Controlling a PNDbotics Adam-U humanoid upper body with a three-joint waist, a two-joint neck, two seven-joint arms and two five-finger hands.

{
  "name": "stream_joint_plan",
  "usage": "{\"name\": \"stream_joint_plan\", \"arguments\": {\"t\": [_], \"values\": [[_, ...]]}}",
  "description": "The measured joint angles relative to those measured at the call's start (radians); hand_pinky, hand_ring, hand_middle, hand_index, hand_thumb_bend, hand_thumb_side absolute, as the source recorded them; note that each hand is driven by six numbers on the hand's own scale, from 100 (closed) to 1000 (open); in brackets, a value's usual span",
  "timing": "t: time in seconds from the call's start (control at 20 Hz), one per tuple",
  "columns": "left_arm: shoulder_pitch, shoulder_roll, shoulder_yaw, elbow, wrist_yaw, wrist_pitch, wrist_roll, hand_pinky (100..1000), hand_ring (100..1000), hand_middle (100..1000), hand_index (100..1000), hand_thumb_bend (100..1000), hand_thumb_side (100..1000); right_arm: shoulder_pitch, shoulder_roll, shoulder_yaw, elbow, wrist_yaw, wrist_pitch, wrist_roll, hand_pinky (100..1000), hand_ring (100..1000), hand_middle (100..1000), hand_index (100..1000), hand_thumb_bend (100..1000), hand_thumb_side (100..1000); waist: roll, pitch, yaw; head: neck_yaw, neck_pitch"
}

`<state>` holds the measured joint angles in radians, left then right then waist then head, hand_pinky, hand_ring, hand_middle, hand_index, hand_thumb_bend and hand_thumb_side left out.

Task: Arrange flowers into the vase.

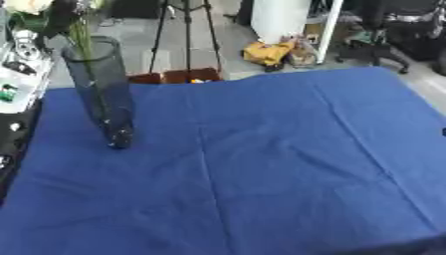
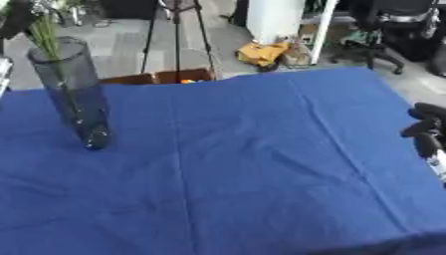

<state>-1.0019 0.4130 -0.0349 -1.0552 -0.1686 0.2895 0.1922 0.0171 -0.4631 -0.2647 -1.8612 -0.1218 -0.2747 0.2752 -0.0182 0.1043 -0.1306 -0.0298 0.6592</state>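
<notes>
1 vase (image 2: 74, 94) holding green stems (image 2: 44, 35) stands well apart from right hand (image 2: 427, 130), fingers open, empty.

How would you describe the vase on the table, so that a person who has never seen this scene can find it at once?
Start from the blue tablecloth that covers the whole table and go to its far left corner. There stands the vase, a tall, narrow cylinder of dark, see-through glass with green stems rising out of its top. It is the only thing standing upright on the cloth.
</notes>
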Motion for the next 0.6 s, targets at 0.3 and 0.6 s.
{"name": "stream_joint_plan", "arguments": {"t": [0.3, 0.6], "values": [[0.036, 0.0, -0.011, 0.012, -0.079, 0.029, -0.054, 494, 571, 583, 724, 1000, 650, 0.0, 0.0, 0.0, 0.0, 0.0, 0.0, 0.0, 837, 953, 583, 910, 297, 600, 0.0, 0.0, 0.001, -0.007, 0.0], [0.05, 0.004, -0.011, -0.006, -0.128, 0.029, -0.061, 560, 634, 662, 794, 1000, 662, 0.0, 0.0, -0.001, 0.0, 0.0, 0.0, 0.0, 837, 952, 580, 909, 301, 599, 0.0, 0.0, 0.007, -0.009, 0.0]]}}
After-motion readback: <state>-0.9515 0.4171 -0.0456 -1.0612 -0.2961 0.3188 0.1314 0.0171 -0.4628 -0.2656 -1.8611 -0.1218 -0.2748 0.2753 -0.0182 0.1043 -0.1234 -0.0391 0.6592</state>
